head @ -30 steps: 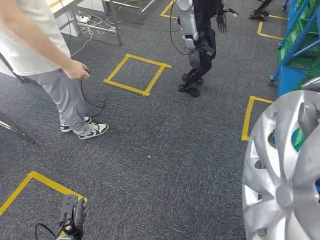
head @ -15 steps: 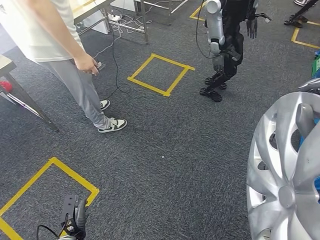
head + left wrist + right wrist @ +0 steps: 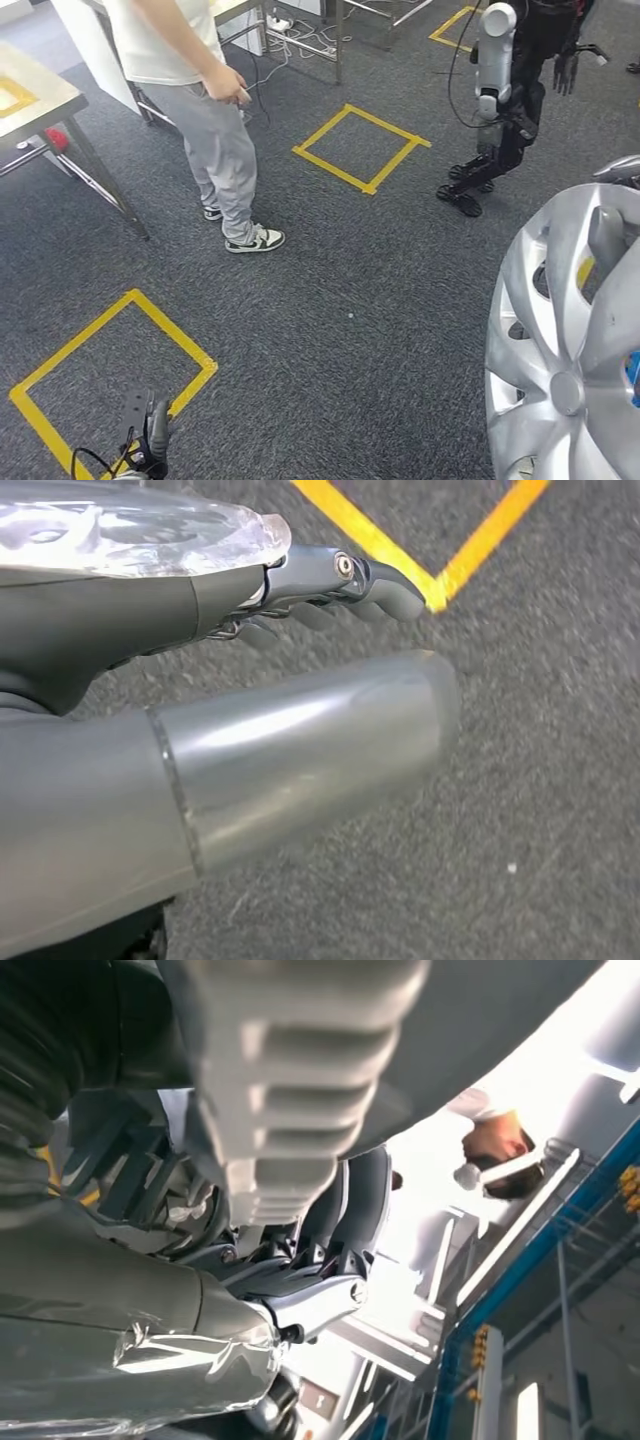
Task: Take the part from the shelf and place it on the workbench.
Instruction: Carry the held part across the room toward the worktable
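The part is a silver hubcap (image 3: pixel 567 345) with broad spokes, held up at the right edge of the head view. My right hand (image 3: pixel 606 238) grips it at its upper rim, a grey thumb lying over one spoke. In the right wrist view the hand (image 3: pixel 302 1305) clasps the hubcap's ribbed back (image 3: pixel 287 1110). My left hand (image 3: pixel 148 437) hangs low at the bottom left; in the left wrist view the left hand (image 3: pixel 332 660) holds nothing, its fingers (image 3: pixel 362 580) stretched out over grey carpet. A pale workbench (image 3: pixel 34 95) with yellow tape stands at the far left.
A person (image 3: pixel 207 100) in a white shirt and grey trousers stands by the bench, holding a cable. Another humanoid robot (image 3: pixel 513 90) stands at the back right. Yellow tape squares (image 3: pixel 362 145) (image 3: pixel 113 370) mark the carpet. Cables and table legs lie behind the person.
The camera has turned left: the whole scene slid right, the blue shelf left the picture and the workbench came in at the left. The hubcap stays in my right hand.
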### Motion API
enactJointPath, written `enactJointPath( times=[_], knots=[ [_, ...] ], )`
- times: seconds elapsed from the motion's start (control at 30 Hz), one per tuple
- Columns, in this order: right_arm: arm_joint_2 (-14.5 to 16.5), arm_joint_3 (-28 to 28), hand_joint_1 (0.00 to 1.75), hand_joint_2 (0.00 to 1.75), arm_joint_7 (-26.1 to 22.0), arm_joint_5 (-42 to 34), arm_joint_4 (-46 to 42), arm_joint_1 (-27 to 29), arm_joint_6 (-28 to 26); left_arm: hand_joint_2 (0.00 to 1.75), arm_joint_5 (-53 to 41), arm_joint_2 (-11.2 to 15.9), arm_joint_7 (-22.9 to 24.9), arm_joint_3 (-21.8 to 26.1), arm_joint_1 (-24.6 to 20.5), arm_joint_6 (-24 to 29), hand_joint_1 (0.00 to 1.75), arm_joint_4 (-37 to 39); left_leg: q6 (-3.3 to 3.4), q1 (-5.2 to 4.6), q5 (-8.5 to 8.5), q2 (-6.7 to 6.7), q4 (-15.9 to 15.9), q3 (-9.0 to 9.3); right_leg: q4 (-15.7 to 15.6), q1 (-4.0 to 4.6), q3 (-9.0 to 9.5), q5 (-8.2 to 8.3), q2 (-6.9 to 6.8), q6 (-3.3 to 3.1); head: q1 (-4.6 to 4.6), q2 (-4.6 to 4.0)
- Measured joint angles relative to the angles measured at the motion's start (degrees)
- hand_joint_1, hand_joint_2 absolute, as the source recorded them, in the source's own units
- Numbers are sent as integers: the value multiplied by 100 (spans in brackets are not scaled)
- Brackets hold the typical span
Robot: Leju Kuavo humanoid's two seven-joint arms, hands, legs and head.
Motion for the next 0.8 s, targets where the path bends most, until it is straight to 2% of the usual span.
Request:
enactJointPath(
  times=[0.03, 0.07, 0.1, 0.13, 0.17, 0.2, 0.23, 0.27, 0.3, 0.33, 0.37, 0.4, 0.43, 0.5, 0.53, 0.6, 0.63, 0.67, 0.7, 0.77, 0.8],
  knots=[
    [0, -7, 175, 175, -3, -3, 1, 3, -4, 0, -13, -3, 10, 1, -4, 24, 0, 0, 23, 0, -5, -42, -1, 9, 379, 2, -177, -192, 116, 4, 15, 0],
    [-1, -13, 175, 175, -7, -9, 1, 10, -9, 0, -32, -7, 20, 1, -8, 56, 0, 0, 44, -8, -11, -88, 1, 14, 826, 9, -388, -382, 184, 2, 30, 0],
    [-1, -17, 175, 175, -8, -16, 1, 20, -12, 0, -53, -11, 33, 1, -9, 96, 0, 0, 55, -18, -14, -140, 3, 20, 1213, 16, -582, -506, 211, -1, 36, 0],
    [-1, -20, 175, 175, -10, -25, 2, 29, -14, 0, -79, -17, 55, 0, -8, 140, 0, 0, 62, -28, -19, -201, 5, 27, 1430, 20, -709, -522, 222, -8, 38, 0],
    [-1, -20, 175, 175, -13, -33, 2, 34, -15, 0, -100, -23, 79, -1, -7, 174, 0, 0, 65, -36, -24, -266, 8, 38, 1411, 20, -730, -419, 230, -22, 38, 0],
    [-1, -21, 175, 175, -15, -39, 2, 32, -14, 0, -110, -30, 101, -1, -7, 195, 0, 0, 64, -41, -32, -334, 13, 54, 1153, 21, -639, -213, 249, -43, 39, 0],
    [-1, -22, 175, 175, -20, -48, 2, 27, -14, 0, -100, -38, 117, -1, -7, 197, 0, -1, 58, -42, -43, -405, 20, 72, 733, 21, -472, 42, 308, -72, 41, 0],
    [-1, -23, 175, 175, -27, -57, 3, 22, -13, 0, -72, -47, 122, -1, -6, 175, 0, -1, 44, -51, -55, -469, 33, 77, 331, 17, -305, 230, 422, -99, 44, 0],
    [-1, -25, 175, 175, -36, -69, 3, 14, -13, 0, -31, -52, 125, 2, -6, 139, 0, -2, 23, -51, -60, -531, 51, 63, -6, 13, -152, 339, 522, -115, 46, 0],
    [-1, -25, 175, 175, -43, -81, 6, 10, -11, 0, 12, -54, 126, 5, -2, 100, 0, -2, -6, -42, -56, -584, 63, 37, -197, 17, -63, 373, 599, -125, 45, 0],
    [-1, -26, 175, 175, -49, -91, 9, 6, -10, 0, 45, -52, 126, 8, 10, 64, 0, -2, -37, -31, -44, -635, 67, 6, -251, 23, -28, 346, 623, -128, 46, 0],
    [-1, -26, 175, 175, -54, -99, 10, 1, -9, 0, 68, -43, 127, 11, 27, 39, 0, -2, -72, -22, -29, -689, 64, -16, -290, 19, 0, 343, 579, -137, 44, 0],
    [-1, -26, 175, 175, -57, -103, 13, -2, -7, 0, 79, -42, 126, 13, 45, 26, 0, -3, -105, -20, -36, -668, 73, -28, -311, 12, 17, 358, 524, -160, 40, 0],
    [-1, -26, 175, 175, -67, -111, 13, -12, -9, 0, 87, -30, 123, 13, 47, 10, 0, -5, -161, -41, -203, -455, 334, -156, -377, -17, 64, 384, 396, -216, 5, 0],
    [-1, -26, 175, 175, -69, -116, 13, -15, -10, 0, 91, -30, 121, 14, 37, 7, 0, -7, -184, -35, -368, -301, 649, -314, -396, -16, 80, 388, 327, -237, -15, 0],
    [-1, -26, 175, 175, -70, -125, 15, -12, -14, 0, 99, -28, 120, 15, 24, 3, 0, -7, -235, -6, -689, -157, 1445, -739, -400, -10, 81, 379, 196, -258, -43, 0],
    [-1, -25, 175, 175, -69, -128, 17, -6, -16, 0, 102, -31, 120, 15, 29, 2, 0, -7, -257, 14, -748, -132, 1709, -889, -400, -8, 81, 372, 135, -261, -48, 0],
    [-1, -25, 175, 175, -67, -131, 19, -3, -20, 0, 103, -33, 120, 15, 35, 2, 0, -7, -274, 33, -697, -112, 1754, -927, -399, -9, 84, 365, 77, -258, -54, 0],
    [-1, -25, 175, 175, -64, -132, 19, -2, -25, 0, 105, -33, 120, 15, 37, 2, 0, -7, -285, 48, -546, -83, 1554, -837, -398, -14, 93, 355, 24, -247, -60, 0],
    [-1, -26, 175, 175, -59, -132, 19, -4, -36, 0, 98, -31, 120, 15, 28, 2, 0, -7, -288, 55, -158, 85, 737, -415, -390, -10, 120, 320, -74, -199, -80, 0],
    [-2, -29, 175, 175, -55, -130, 19, -6, -49, 0, 91, -29, 121, 15, 14, 3, 0, -7, -266, 42, -37, 168, 381, -233, -378, 2, 129, 296, -115, -166, -97, 0]
  ],
)
